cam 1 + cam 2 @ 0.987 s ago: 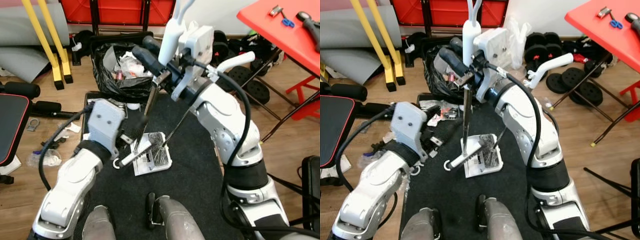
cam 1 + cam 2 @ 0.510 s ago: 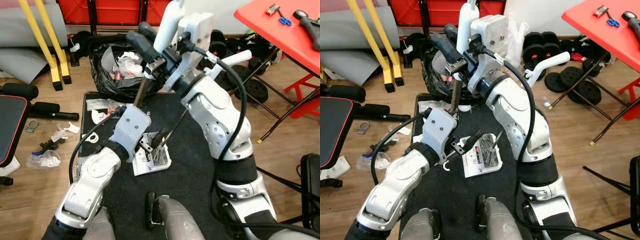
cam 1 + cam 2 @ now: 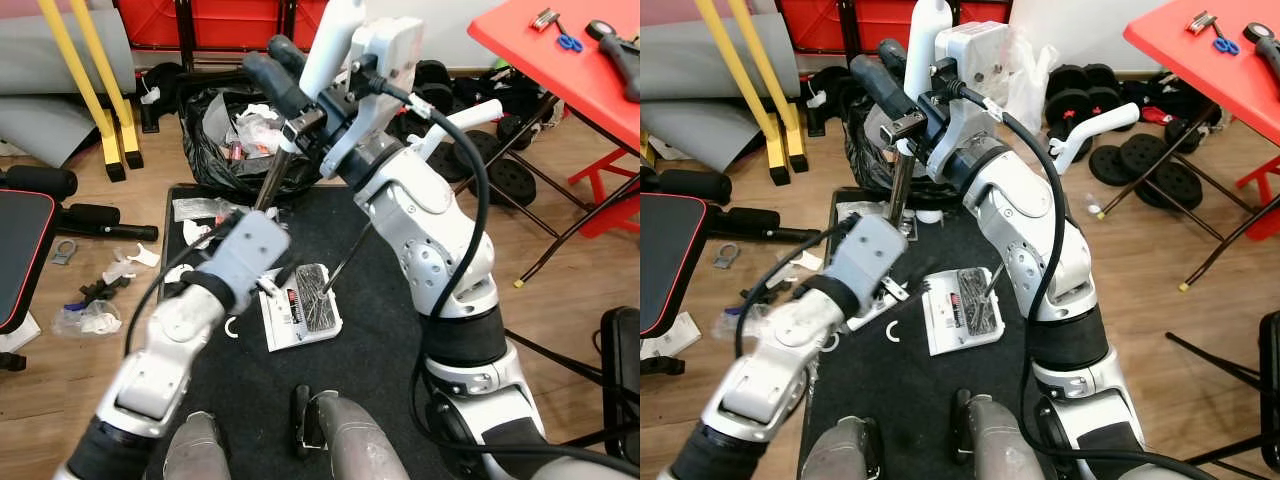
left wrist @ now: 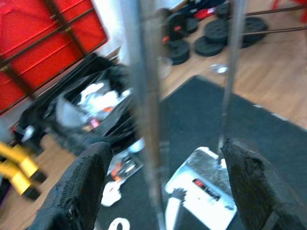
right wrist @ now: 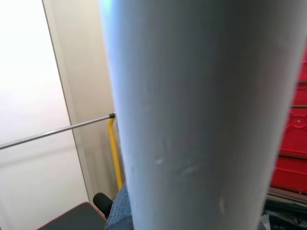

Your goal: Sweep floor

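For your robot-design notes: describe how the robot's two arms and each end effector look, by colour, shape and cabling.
Both arms are silver, rounded shells with black joint bands and looping black cables. The left end effector has two long black, rough-textured fingers. The right end effector is black behind a boxy white wrist.

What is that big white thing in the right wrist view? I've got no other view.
Observer: A white handle, standing up at the right gripper.
Operator: What's below it?
Observer: A white dustpan lying on a black mat, with dark debris in it.
Operator: And the other arm?
Observer: The left gripper is open, its fingers either side of a metal pole, not touching it.
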### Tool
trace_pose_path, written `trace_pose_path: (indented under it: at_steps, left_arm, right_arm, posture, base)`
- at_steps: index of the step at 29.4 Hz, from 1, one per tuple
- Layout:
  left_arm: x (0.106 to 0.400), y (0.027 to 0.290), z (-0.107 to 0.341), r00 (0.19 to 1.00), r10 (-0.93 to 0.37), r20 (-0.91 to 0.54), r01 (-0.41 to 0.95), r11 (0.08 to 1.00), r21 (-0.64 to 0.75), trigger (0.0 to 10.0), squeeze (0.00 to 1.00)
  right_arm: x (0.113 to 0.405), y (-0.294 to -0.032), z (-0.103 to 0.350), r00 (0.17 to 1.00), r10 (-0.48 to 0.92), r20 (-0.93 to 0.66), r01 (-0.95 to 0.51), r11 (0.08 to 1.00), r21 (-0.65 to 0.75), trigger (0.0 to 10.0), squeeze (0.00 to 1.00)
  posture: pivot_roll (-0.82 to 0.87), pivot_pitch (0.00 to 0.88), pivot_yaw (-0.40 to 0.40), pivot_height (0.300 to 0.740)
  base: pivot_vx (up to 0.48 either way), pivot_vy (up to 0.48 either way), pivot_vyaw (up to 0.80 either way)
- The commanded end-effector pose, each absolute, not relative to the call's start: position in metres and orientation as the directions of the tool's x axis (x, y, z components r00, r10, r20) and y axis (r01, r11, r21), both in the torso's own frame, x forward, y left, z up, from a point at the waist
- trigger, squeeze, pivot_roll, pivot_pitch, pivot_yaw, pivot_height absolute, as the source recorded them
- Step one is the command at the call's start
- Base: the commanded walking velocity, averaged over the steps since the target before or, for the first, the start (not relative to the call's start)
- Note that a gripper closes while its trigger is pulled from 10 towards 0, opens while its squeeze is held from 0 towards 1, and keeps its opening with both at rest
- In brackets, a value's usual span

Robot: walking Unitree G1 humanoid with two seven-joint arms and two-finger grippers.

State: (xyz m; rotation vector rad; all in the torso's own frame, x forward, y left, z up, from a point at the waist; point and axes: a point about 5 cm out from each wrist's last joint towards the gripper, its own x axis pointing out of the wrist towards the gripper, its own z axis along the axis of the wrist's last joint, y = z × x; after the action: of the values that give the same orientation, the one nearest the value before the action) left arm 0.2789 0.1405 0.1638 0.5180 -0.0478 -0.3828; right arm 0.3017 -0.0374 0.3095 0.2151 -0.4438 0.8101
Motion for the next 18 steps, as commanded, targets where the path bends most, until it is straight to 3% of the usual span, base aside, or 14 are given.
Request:
trace_pose_path:
  at_steps: [1, 9, 18]
  left_arm:
    - [0.285, 0.139, 0.159, 0.971, -0.239, -0.025, 0.222, 0.85, 0.477, 10.0, 0.0]
    - [0.288, 0.111, 0.155, 0.954, -0.297, -0.028, 0.28, 0.859, 0.429, 10.0, 0.0]
    - [0.294, 0.09, 0.163, 0.952, -0.303, 0.054, 0.284, 0.933, 0.222, 10.0, 0.0]
  right_arm:
    - [0.297, -0.04, 0.321, 0.573, 0.634, 0.52, -0.752, 0.658, 0.026, 10.0, 0.0]
    - [0.295, -0.039, 0.328, 0.562, 0.624, 0.543, -0.765, 0.642, 0.054, 10.0, 0.0]
    - [0.297, -0.043, 0.334, 0.569, 0.587, 0.575, -0.763, 0.638, 0.104, 10.0, 0.0]
  posture:
    - [-0.13, 0.169, -0.175, 0.74]
    - [-0.14, 0.165, -0.172, 0.74]
    - [-0.15, 0.157, -0.169, 0.74]
  base:
    - [0.0, 0.0, 0.0]
    - [0.0, 0.0, 0.0]
    - [0.0, 0.0, 0.0]
